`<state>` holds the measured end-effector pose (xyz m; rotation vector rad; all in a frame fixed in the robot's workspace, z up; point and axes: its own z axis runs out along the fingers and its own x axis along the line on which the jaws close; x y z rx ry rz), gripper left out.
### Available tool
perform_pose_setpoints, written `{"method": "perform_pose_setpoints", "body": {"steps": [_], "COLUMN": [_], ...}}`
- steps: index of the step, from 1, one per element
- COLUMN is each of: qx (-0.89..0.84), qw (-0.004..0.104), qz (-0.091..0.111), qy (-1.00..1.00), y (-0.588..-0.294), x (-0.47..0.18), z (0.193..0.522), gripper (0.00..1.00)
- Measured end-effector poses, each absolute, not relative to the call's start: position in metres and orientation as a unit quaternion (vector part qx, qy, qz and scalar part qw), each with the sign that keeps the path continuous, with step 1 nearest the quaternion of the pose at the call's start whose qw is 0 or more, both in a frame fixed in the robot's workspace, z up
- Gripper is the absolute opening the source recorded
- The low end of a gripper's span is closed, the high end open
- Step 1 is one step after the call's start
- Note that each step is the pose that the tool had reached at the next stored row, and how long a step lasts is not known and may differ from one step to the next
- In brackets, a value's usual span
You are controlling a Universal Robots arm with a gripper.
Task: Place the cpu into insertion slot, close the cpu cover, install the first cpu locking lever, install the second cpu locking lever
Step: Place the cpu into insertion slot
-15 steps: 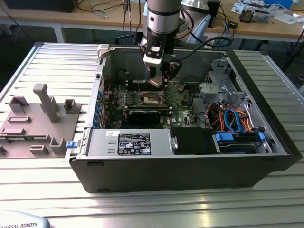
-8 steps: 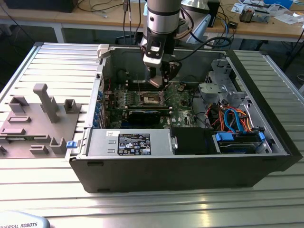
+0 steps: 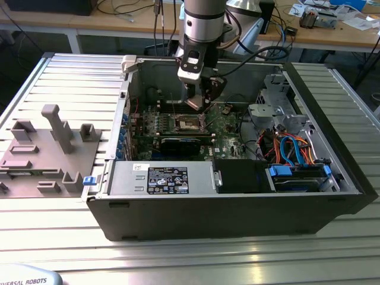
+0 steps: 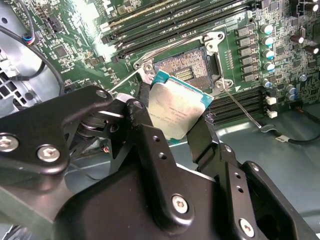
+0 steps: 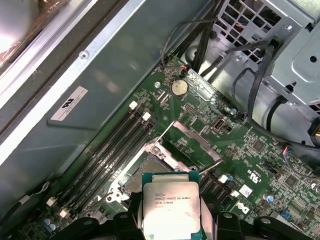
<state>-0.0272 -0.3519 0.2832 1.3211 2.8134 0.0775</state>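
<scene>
My gripper (image 3: 200,102) hangs inside the open computer case, just above the insertion slot (image 3: 187,123). It is shut on the cpu (image 4: 177,107), a flat silver-topped square with a green edge, gripped on two opposite sides by black fingers (image 4: 136,111). The chip is held tilted above the insertion slot (image 4: 186,67) and apart from it; the slot's dark centre is bare. In the first wrist view the cpu (image 5: 171,207) covers part of the slot (image 5: 149,171). The cpu cover (image 5: 202,144) stands swung open beyond the slot. A thin locking lever (image 4: 241,106) stands released beside the slot.
Memory slots (image 4: 175,20) run along both sides of the socket. A grey power supply (image 3: 172,178) and a drive cage with blue and orange cables (image 3: 291,154) fill the case's near side. Its metal wall (image 5: 100,100) rises close by. A grey fixture tray (image 3: 47,148) lies outside, at the exterior view's left.
</scene>
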Motion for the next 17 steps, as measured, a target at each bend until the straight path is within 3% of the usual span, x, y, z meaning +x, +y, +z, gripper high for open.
{"method": "perform_pose_setpoints", "body": {"steps": [17], "qx": [0.438], "qw": [0.017], "qz": [0.024], "qy": [0.898], "y": [-0.3519], "x": [-0.0272], "z": [0.2813], "gripper": [0.55]}}
